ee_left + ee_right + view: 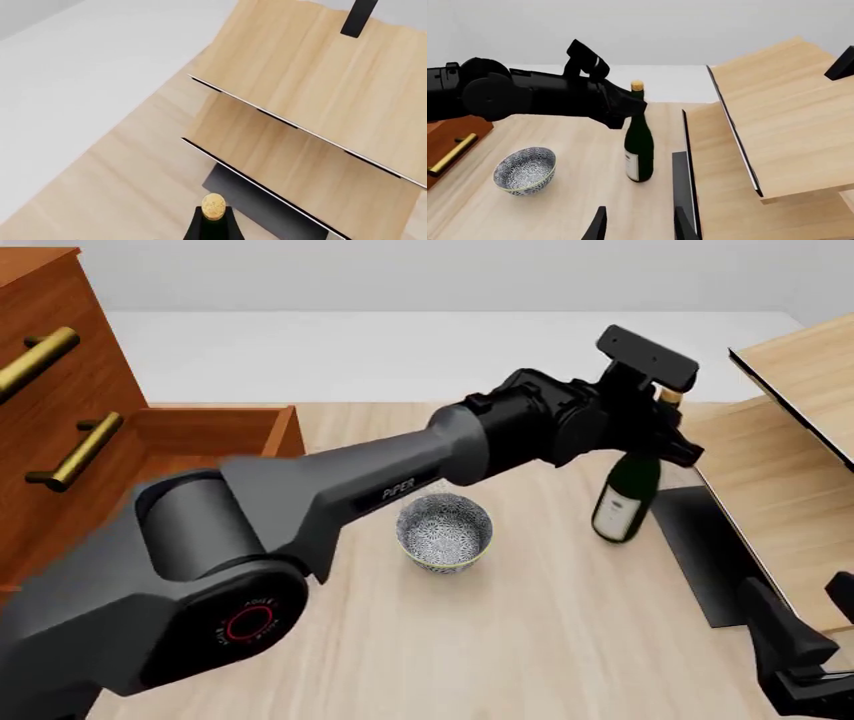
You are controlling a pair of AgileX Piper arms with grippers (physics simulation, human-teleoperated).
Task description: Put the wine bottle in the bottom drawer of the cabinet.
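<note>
The wine bottle (625, 495) is dark green with a white label and stands upright on the right side of the table, next to the pale shelf unit. My left gripper (663, 430) reaches across the table and is shut on its neck just below the cork (637, 85). The cork also shows in the left wrist view (213, 206). I cannot tell whether the base still touches the table. The cabinet (54, 410) stands at the far left, and its bottom drawer (214, 428) is pulled open. My right gripper (639, 227) is open and empty, low at the front right.
A patterned bowl (445, 530) sits mid-table between the bottle and the drawer. The slanted light-wood shelf unit (801, 450) with its dark base fills the right side. The left arm (360, 490) spans the table diagonally.
</note>
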